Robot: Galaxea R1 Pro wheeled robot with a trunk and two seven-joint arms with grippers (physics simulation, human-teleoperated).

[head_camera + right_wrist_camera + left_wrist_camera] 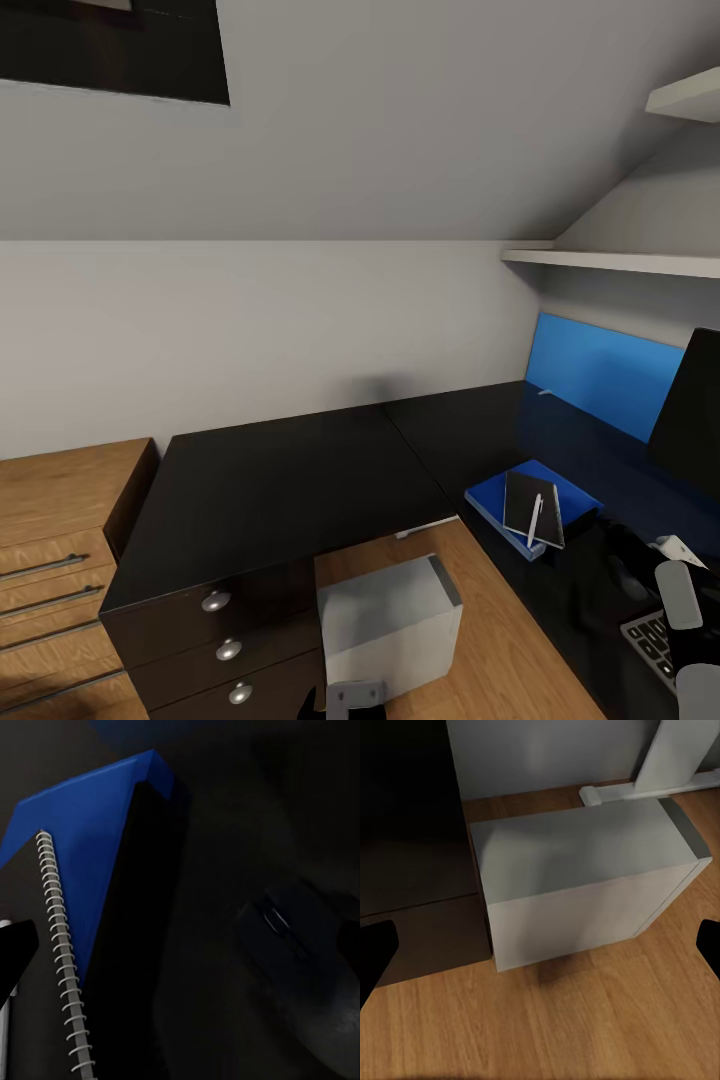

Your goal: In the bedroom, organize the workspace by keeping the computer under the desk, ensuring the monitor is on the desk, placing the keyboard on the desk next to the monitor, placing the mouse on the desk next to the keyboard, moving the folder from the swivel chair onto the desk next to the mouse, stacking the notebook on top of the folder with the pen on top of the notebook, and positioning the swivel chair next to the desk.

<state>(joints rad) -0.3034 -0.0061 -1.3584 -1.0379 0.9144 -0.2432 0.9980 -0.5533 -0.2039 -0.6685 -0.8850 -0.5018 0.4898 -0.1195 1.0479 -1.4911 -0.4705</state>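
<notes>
L-shaped black desk along grey wall. Light grey computer on oak floor in desk recess, beside knobbed drawers. Blue folder on desk, dark spiral-bound notebook stacked on it, white pen on top. Dark mouse just beside folder. Left gripper spread wide above computer, empty. Right gripper apart over notebook and mouse, holding nothing.

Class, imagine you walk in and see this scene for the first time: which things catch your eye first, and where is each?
The bright blue folder lies on the black desk, with the dark notebook stacked on it and the white pen on top. Under the desk, on the oak floor, stands the pale grey computer. A blue wall panel glows behind the desk at the right.
</notes>
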